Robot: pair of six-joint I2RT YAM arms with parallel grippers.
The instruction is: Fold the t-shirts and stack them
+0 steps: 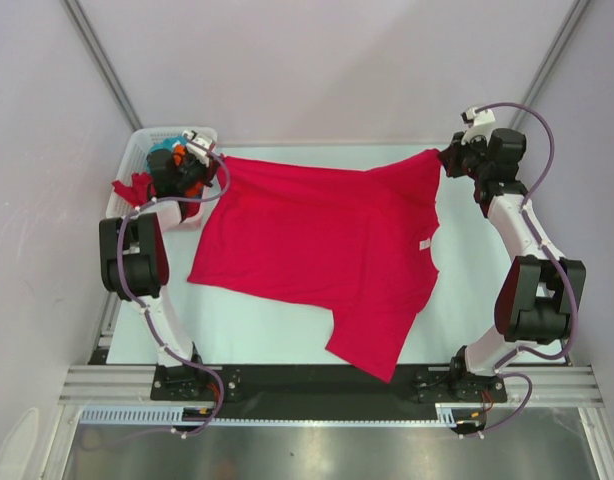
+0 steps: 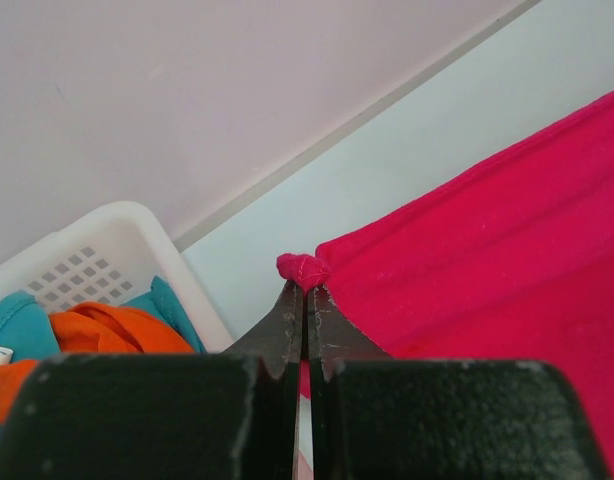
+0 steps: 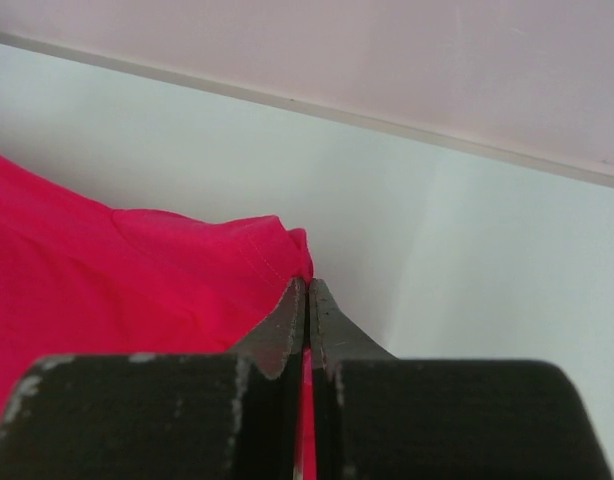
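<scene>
A crimson red t-shirt [image 1: 327, 250] hangs stretched over the white table [image 1: 467, 300], its small white label [image 1: 424, 243] near the right side. My left gripper [image 1: 219, 160] is shut on the shirt's far left corner [image 2: 303, 268], a small bunch of cloth poking past the tips. At the far right, my right gripper [image 1: 445, 157] is shut on the other far corner [image 3: 287, 250]. The cloth spans between both grippers and drapes down toward the near edge, one sleeve [image 1: 372, 345] lying at the front.
A white lattice basket [image 1: 137, 160] stands at the far left, holding orange [image 2: 107, 330] and teal [image 2: 17, 320] t-shirts, with red cloth [image 1: 132, 190] spilling over its rim. Pale walls close in on three sides. The arm bases sit on the black rail [image 1: 317, 385] at the near edge.
</scene>
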